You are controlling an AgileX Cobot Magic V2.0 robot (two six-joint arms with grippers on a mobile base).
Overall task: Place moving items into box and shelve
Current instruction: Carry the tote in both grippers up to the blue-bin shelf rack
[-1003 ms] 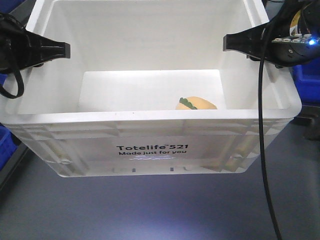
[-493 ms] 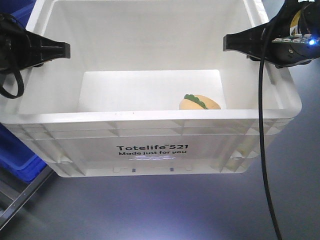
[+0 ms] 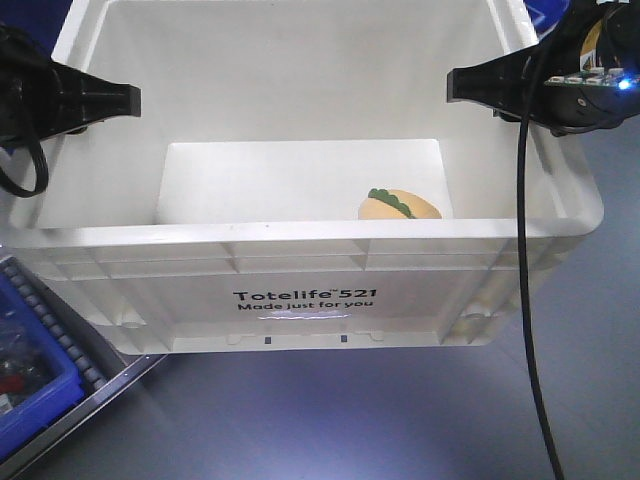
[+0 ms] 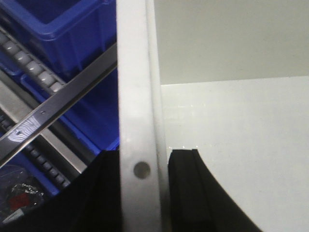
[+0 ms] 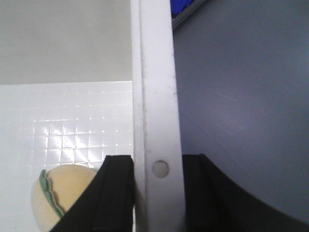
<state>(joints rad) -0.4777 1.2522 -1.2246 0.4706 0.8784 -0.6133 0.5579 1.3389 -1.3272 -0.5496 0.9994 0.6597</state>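
Observation:
The white ribbed box (image 3: 300,235) with black "Totelife 521" print hangs between my two arms. My left gripper (image 3: 128,99) is shut on its left rim (image 4: 137,96), one black finger (image 4: 186,193) inside the wall and the other outside. My right gripper (image 3: 457,85) is shut on the right rim (image 5: 152,72) in the same way. On the box floor at the near right lies a tan toy sandwich with a green lettuce strip. In the right wrist view that sandwich (image 5: 67,191) sits just beside the inner finger. The near wall hides part of the floor.
A blue bin (image 3: 25,375) on a metal roller rail (image 3: 75,345) shows below the box's lower left corner. More blue bins (image 4: 63,24) and rollers (image 4: 43,77) lie left of the box. Grey floor (image 3: 400,420) is beneath. A black cable (image 3: 525,300) hangs at right.
The blue bin and roller rail have slid into view under the box's lower left. The toy sandwich rolled slightly right a second ago, then stayed. Both grippers keep their hold.

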